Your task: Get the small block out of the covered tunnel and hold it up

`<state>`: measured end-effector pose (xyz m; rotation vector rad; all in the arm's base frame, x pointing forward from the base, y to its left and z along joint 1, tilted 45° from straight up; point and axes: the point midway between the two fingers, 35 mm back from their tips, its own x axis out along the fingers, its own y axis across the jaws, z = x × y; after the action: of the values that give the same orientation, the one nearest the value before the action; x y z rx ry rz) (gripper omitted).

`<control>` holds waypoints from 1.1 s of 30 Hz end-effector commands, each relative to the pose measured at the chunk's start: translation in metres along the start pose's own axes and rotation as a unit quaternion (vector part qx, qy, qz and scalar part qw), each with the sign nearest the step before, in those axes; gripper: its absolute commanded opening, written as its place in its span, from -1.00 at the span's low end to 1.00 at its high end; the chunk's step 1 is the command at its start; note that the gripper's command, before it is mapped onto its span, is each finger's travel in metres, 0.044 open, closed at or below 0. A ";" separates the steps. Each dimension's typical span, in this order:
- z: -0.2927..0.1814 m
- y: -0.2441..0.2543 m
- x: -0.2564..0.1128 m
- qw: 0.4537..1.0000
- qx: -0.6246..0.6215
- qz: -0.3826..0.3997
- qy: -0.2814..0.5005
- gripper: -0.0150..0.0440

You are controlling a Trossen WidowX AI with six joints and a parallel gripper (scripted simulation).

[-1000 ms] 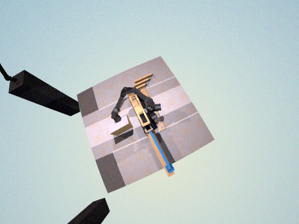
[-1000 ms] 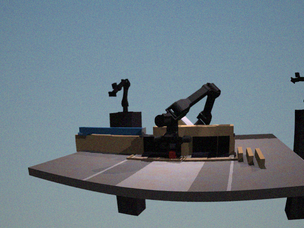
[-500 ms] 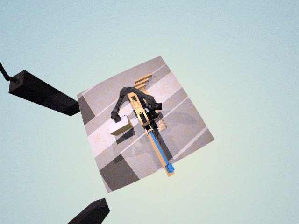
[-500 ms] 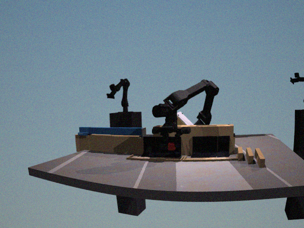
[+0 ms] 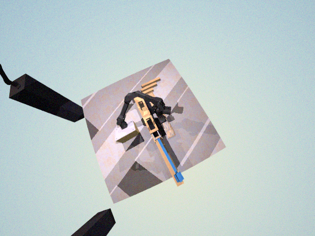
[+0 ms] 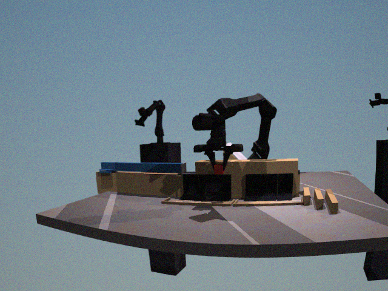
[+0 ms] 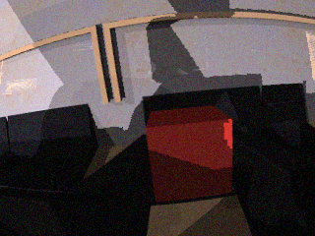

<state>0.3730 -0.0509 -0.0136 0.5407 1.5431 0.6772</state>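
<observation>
Your arm (image 5: 148,96) (image 6: 239,105) arches over the tan tunnel (image 5: 144,111) (image 6: 241,165), wrist bent so your gripper (image 6: 219,169) points straight down. Its fingers pinch the red block (image 6: 219,169) (image 7: 191,154), which you hold outside the tunnel, raised above the table (image 5: 193,142) (image 6: 175,225), level with the tunnel's upper wall.

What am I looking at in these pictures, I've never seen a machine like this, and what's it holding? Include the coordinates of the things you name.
It is one jointed black arm (image 5: 144,94) (image 6: 241,102). The top view looks down from above, the exterior view from beside the table (image 5: 201,142) (image 6: 156,225), and the wrist view from near the end effector (image 6: 219,164).

On the table stands a tan tunnel structure (image 5: 142,109) (image 6: 266,165) with dark panels (image 6: 207,188) and a long blue bar (image 5: 166,155) (image 6: 140,167) at one end. Three tan rods (image 5: 150,82) (image 6: 318,199) lie near the other end.

The end effector is closed on a red block (image 6: 218,169) (image 7: 192,157), held above the table.
</observation>
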 end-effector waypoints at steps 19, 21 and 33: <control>-0.002 0.019 -0.043 0.983 0.007 -0.025 -0.180 -0.49; -0.004 0.024 -0.044 0.976 0.005 -0.025 -0.215 -0.49; 0.009 0.033 -0.044 0.966 -0.001 -0.020 -0.257 -0.49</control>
<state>0.3736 -0.0597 0.0399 0.6244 1.0738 0.4544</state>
